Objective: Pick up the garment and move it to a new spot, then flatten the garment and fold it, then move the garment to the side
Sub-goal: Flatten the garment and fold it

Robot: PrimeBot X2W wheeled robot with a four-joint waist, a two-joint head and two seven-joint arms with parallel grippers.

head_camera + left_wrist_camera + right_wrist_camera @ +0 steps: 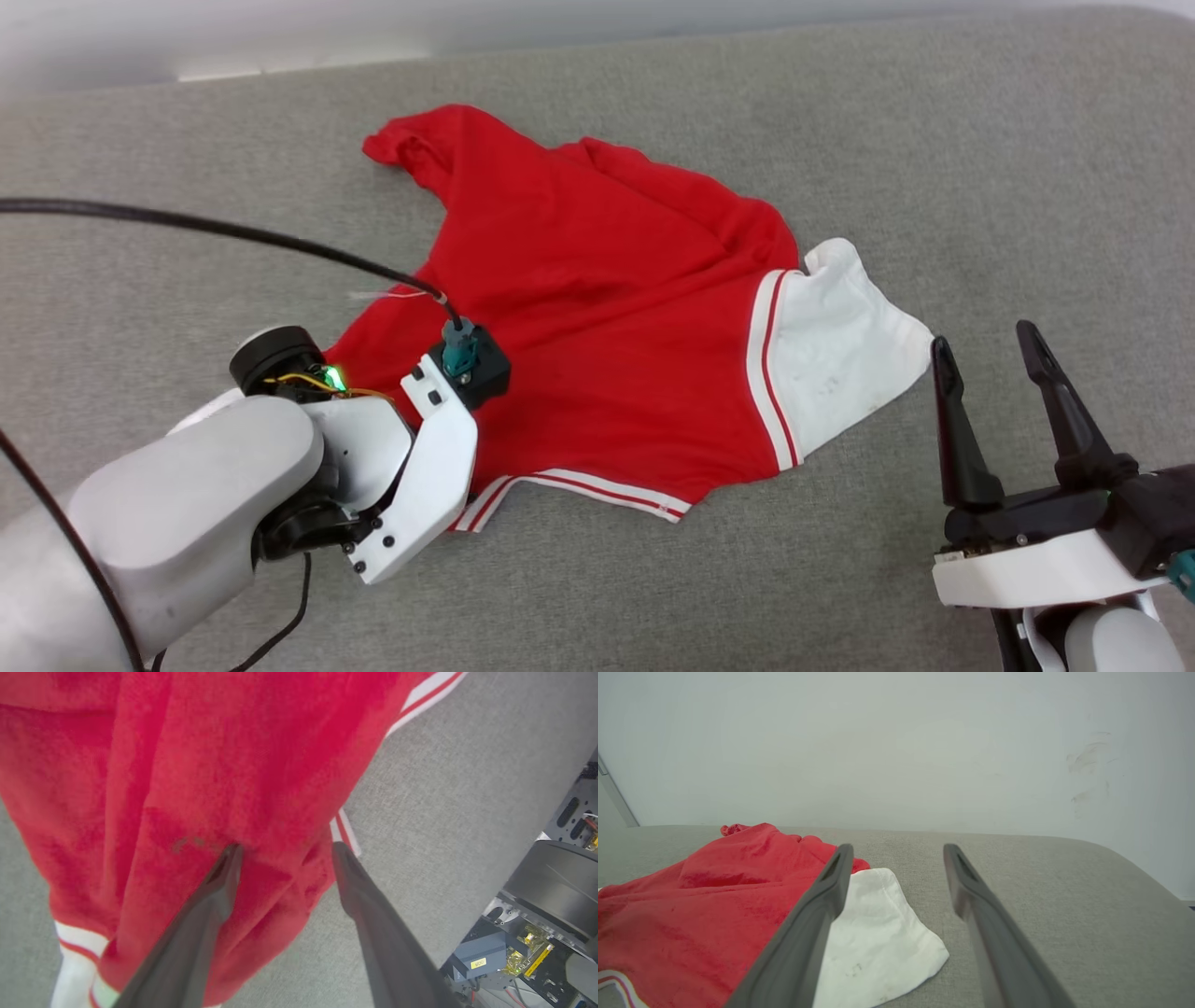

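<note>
Here, nearest the robot, the pale left arm (187, 495) comes in from the lower left. Its wrist is tipped down over the near left corner of the garment (607, 308), and a black cable (233, 233) trails from it. In the left wrist view the left hand (287, 845) stands wide. Both dark fingers (215, 896) point at the red cloth near its striped hem (597, 485), with nothing pinched between them; whether the tips touch the cloth cannot be told. At the lower right the right hand (984, 336) is wide too and empty, held just beside the white sleeve (840, 345) but apart from it. The garment lies spread and rumpled on the grey cloth-covered table (980, 140), plain red face up. Its white sleeve lies out to the right with red-and-white trim at the seam, and a bunched red end reaches toward the far edge. Beyond the table stands a pale wall (896, 742).
</note>
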